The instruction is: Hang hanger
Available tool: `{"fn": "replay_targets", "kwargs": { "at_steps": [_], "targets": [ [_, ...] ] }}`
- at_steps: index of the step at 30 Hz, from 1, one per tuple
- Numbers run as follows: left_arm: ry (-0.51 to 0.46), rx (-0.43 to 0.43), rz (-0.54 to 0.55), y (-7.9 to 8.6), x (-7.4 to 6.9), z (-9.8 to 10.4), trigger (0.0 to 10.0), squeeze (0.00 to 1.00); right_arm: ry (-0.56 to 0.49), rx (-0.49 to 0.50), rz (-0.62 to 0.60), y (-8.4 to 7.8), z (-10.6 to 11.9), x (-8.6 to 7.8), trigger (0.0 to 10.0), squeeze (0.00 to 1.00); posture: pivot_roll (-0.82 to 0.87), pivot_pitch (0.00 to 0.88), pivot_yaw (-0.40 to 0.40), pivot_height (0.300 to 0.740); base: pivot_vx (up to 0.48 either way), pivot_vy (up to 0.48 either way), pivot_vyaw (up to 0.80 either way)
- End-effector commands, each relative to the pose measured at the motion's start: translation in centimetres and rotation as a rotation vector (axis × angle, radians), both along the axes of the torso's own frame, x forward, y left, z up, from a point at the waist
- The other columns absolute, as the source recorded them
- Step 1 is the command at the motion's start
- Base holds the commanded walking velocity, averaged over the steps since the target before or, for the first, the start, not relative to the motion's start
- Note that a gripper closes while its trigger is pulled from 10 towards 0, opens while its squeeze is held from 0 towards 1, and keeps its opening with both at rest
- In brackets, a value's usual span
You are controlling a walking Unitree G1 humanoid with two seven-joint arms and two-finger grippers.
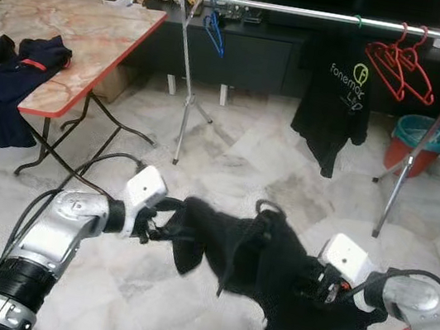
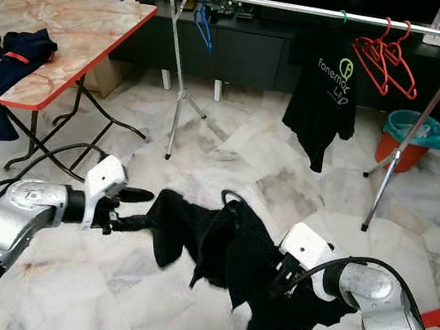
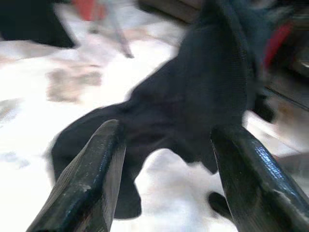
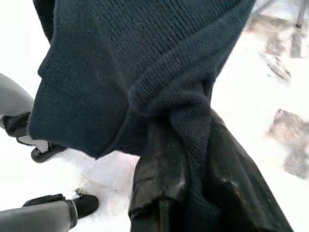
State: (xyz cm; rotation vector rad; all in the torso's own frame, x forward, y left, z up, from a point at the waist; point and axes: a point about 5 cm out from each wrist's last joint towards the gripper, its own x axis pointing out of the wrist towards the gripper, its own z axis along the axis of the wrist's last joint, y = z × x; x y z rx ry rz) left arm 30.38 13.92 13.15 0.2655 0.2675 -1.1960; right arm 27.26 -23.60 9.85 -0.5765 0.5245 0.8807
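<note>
Right gripper (image 4: 186,193) pinches dark garment (image 1: 263,264); hung shirt (image 1: 337,100) apparently reads "fonemax"

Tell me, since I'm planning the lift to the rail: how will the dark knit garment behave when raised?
Probably floppy: the dark knit garment sags between the left pincer and the right pincer. Likely light, bunching easily, as folds gather at the right pincer. It may slip from a loose pinch.

A black T-shirt (image 1: 334,108) hanging from the metal clothes rail (image 1: 327,16) carries pale green lettering beginning "fonema", the rest lost in folds.
</note>
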Motion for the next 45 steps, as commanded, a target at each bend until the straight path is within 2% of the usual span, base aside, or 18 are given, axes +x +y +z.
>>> {"fn": "replay_targets", "kwargs": {
  "at_steps": [1, 3, 4, 10, 18, 26, 30, 34, 39, 45],
  "targets": [
    [0.012, 0.005, -0.062, -0.1, -0.3, 0.6, 10.0, 1.00, -0.049, 0.017, 0.051, 0.6, 1.3, 0.6, 10.0, 0.00, -0.01, 0.000, 0.087, 0.740, 0.000, 0.000, 0.00],
    [0.033, 0.007, -0.104, -0.4, -0.7, 0.6, 10.0, 1.00, -0.050, 0.031, 0.074, 1.0, 1.5, 0.7, 10.0, 0.00, -0.01, 0.000, 0.093, 0.740, 0.000, 0.000, 0.00],
    [0.056, 0.021, -0.160, -0.9, -1.1, 0.5, 10.0, 1.00, -0.054, 0.058, 0.105, 1.6, 1.9, 0.7, 10.0, 0.00, -0.01, 0.000, 0.093, 0.740, 0.000, 0.000, 0.00],
    [0.054, 0.024, -0.190, -1.5, -1.3, 0.4, 10.0, 1.00, -0.052, 0.112, 0.202, 3.0, 2.5, 0.3, 10.0, 0.00, -0.01, 0.000, 0.097, 0.740, 0.000, 0.000, 0.00],
    [0.014, -0.005, -0.152, -1.6, -0.7, 1.2, 10.0, 1.00, -0.035, 0.110, 0.227, 3.1, 2.5, 0.0, 10.0, 0.00, -0.01, 0.000, 0.096, 0.740, 0.000, 0.000, 0.00],
    [0.031, -0.052, -0.182, -1.0, -1.2, 2.9, 10.0, 1.00, -0.020, 0.094, 0.214, 3.2, 1.7, 0.0, 10.0, 0.00, 0.00, 0.000, 0.096, 0.740, 0.000, 0.000, 0.00],
    [0.037, -0.048, -0.160, -0.6, -0.9, 2.7, 10.0, 1.00, -0.015, 0.095, 0.221, 3.5, 1.6, 0.0, 10.0, 0.00, 0.00, 0.000, 0.097, 0.740, 0.000, 0.000, 0.00],
    [0.050, -0.057, -0.173, -1.0, -1.0, 2.6, 10.0, 1.00, -0.019, 0.105, 0.232, 3.7, 1.9, -0.1, 10.0, 0.00, 0.00, 0.000, 0.099, 0.740, 0.000, 0.000, 0.00],
    [0.117, -0.066, -0.223, -1.8, -1.6, 1.9, 10.0, 1.00, -0.027, 0.109, 0.249, 4.0, 2.3, -0.1, 10.0, 0.00, -0.01, 0.000, 0.101, 0.740, 0.000, 0.000, 0.00],
    [0.142, -0.028, -0.234, -2.1, -1.8, 0.6, 10.0, 1.00, -0.031, 0.120, 0.281, 4.5, 2.7, -0.3, 10.0, 0.00, -0.01, 0.000, 0.100, 0.740, 0.000, 0.000, 0.00]
  ]
}}
